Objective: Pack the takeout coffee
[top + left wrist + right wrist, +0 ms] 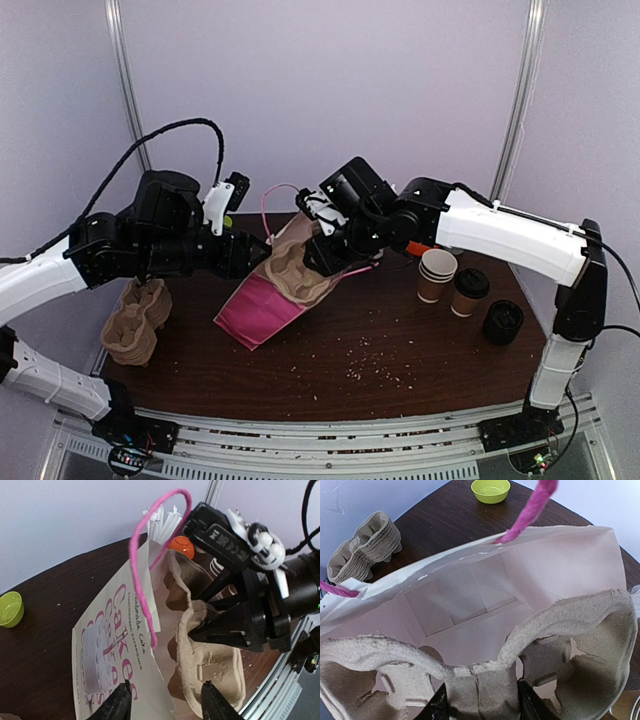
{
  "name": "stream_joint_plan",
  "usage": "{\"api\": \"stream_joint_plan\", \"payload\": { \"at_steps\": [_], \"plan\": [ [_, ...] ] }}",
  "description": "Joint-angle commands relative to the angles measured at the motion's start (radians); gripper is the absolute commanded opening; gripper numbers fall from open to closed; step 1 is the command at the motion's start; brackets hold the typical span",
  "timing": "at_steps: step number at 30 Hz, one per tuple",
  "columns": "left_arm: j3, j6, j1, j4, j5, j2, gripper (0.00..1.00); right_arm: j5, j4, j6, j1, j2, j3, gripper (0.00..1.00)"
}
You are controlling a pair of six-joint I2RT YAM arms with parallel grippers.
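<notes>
A takeout coffee [468, 292], a brown cup with a black lid, stands at the right of the table, apart from both grippers. Beside it are a stack of unlidded brown cups [436, 275] and a loose black lid [502, 322]. My right gripper [322, 255] [481, 700] is shut on the middle post of a pulp cup carrier [300, 268] [570, 625] [210, 655], holding it at the mouth of the pink paper bag [258, 308] [470, 600] [110, 640]. My left gripper [262, 250] [166, 686] is open, its fingers straddling the bag's edge and the carrier.
A stack of spare carriers [135, 320] [365, 542] sits at the table's left. A green bowl [490, 490] [10, 609] lies at the far side. An orange object [181, 546] and white sticks [162, 520] stand behind the bag. Crumbs [375, 360] dot the front.
</notes>
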Motion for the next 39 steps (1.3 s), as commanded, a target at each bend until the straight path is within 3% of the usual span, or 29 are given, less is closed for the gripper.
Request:
{"api": "stream_joint_plan", "payload": {
  "at_steps": [1,13,21,29,39],
  "plan": [
    [0.043,0.020,0.002,-0.039,-0.021,0.025,0.43,0.015,-0.015,0.009,0.002,0.010,0.030,0.41],
    [0.044,0.044,0.002,-0.068,-0.043,0.051,0.25,0.010,-0.018,0.008,0.000,0.010,0.033,0.41],
    [0.059,0.059,0.002,-0.068,0.017,0.085,0.00,0.011,-0.020,0.005,0.000,0.008,0.032,0.41],
    [0.089,0.030,0.002,-0.024,0.071,0.072,0.00,0.063,-0.069,-0.017,-0.002,-0.043,0.042,0.41],
    [0.071,-0.171,0.002,0.202,0.250,0.073,0.00,0.166,-0.229,-0.031,-0.006,-0.234,0.060,0.41]
  ]
}}
